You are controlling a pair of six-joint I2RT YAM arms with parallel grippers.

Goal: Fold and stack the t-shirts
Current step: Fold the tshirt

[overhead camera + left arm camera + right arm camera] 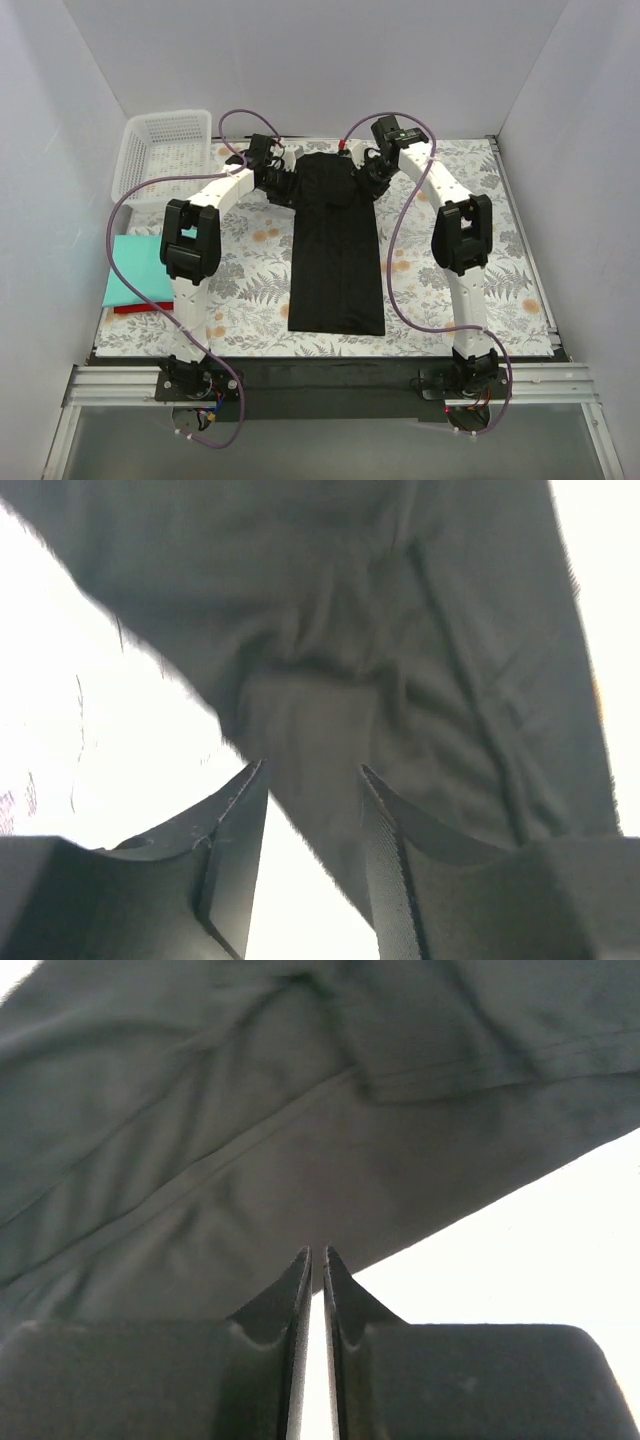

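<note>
We were mid-fold, the black t-shirt (pixel 336 250) lying with its end just ahead of the fingers. The left fingers (pixel 235 850) stood apart with cloth between them, while the right fingers (pixel 290 1310) were all but closed at its edge. Next, we judged, both needed firm pinches to carry that end over.

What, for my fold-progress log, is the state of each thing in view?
black t-shirt: folded into a long narrow strip, lying flat.
teal t-shirt: folded, stacked on the red t-shirt.
red t-shirt: under the teal one, only its edge showing.
left gripper: fingers apart, black cloth between them.
right gripper: fingers together at the black shirt's edge.
basket: upright, far-left corner.
</note>
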